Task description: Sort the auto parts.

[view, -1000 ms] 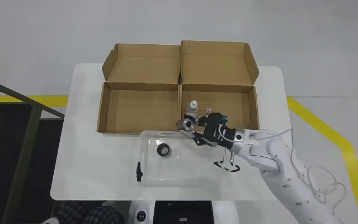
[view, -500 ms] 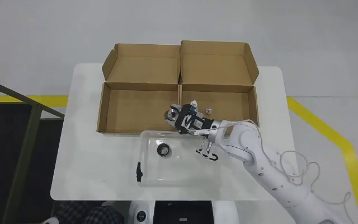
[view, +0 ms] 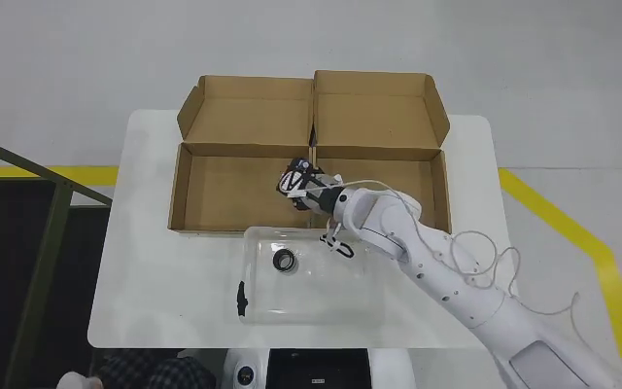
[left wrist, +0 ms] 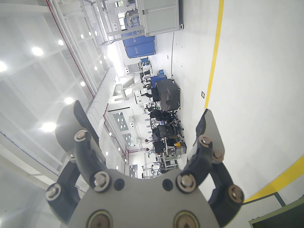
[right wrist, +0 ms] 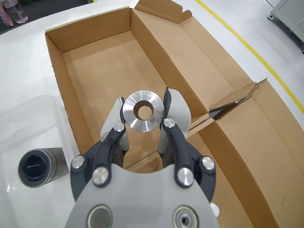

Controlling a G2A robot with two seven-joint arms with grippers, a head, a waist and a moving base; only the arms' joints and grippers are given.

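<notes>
The ring (right wrist: 144,114) was shiny, smooth metal. The box (right wrist: 102,58) was dull cardboard. The tube part (right wrist: 44,164) was matt metal. The tray (view: 321,292) was clear, glossy plastic; the worktop (view: 146,272) was smooth.

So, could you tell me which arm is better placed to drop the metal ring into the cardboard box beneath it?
The right. Its claw grips the metal ring above the open cardboard box, while the left claw is open and empty, pointing out into the room.
</notes>
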